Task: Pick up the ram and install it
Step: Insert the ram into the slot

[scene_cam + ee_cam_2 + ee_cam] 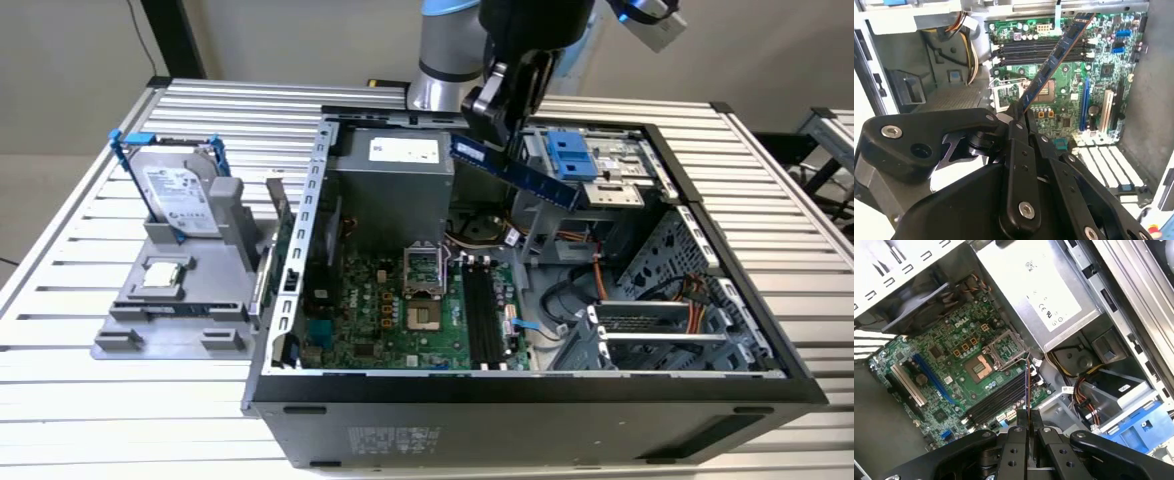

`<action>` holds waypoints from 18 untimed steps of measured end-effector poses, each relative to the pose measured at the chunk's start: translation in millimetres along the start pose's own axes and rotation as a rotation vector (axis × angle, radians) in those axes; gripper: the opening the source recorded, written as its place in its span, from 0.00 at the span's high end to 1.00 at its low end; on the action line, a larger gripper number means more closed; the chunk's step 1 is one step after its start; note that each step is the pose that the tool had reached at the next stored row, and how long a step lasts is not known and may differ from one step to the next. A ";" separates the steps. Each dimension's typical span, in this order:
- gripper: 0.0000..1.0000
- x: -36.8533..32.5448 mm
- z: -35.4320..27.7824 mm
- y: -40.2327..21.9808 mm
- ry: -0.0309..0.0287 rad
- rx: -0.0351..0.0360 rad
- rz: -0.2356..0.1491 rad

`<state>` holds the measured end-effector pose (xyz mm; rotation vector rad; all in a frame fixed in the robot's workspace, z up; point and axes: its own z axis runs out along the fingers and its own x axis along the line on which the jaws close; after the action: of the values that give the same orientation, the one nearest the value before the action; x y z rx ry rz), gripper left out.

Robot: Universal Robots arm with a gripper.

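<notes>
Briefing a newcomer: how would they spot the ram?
Find the open computer case on the slatted table. Above it, the black pincer holds the ram tilted. It's a long thin blue stick, unlike the boxy silver hard drive outside.

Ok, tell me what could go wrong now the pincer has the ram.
The pincer grips the ram near its middle, tilted, so it could reach the memory slots skewed and jam. In the exterior view one end looks close to the blue drive bay and might knock it.

White label (pixel 1051 310) on power supply (pixel 1014 275): print illegible; Dell logo on motherboard readable.
</notes>
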<state>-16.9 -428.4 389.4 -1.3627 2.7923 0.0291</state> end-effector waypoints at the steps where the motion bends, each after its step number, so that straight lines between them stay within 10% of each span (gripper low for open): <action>1: 1.00 0.0 0.0 0.0 0.0000 0.0006 0.014; 18: 1.00 0.0 0.0 0.0 -0.0004 0.0102 0.261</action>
<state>-16.9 -428.4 389.4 -0.9866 2.9442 0.0218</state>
